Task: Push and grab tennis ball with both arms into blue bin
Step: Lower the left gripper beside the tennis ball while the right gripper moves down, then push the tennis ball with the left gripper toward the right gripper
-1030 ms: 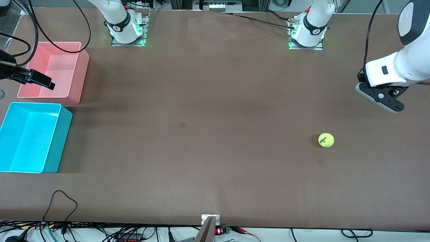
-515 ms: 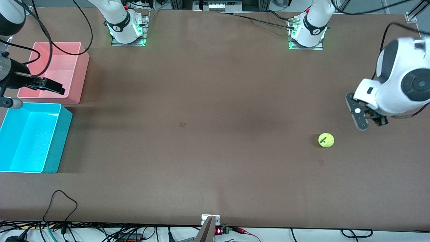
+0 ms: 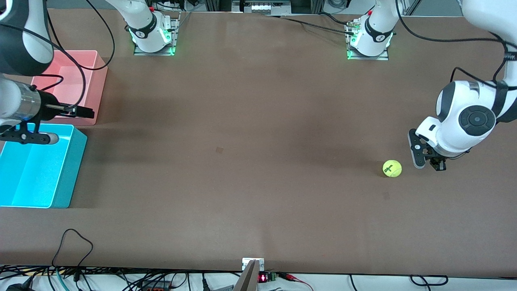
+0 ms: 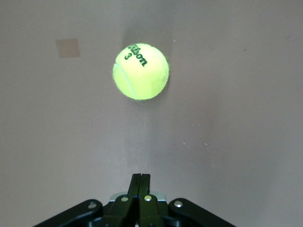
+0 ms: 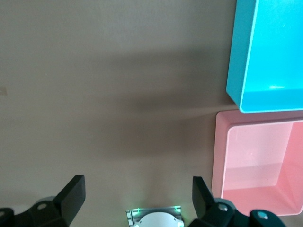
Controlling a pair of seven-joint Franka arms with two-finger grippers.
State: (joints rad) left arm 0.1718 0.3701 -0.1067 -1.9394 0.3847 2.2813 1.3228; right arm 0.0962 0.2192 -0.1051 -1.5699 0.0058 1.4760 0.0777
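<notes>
Left wrist view: pressed-together left gripper (image 4: pixel 140 177) aimed at tennis ball (image 4: pixel 141 71), near it, not touching. Off-centre shove likely to roll it astray, missing the blue bin (image 3: pixel 24 194) well apart at the right arm's end. Fuzzy yellow-green, dark lettering. Right gripper (image 5: pixel 137 191) spread beside that bin.
</notes>
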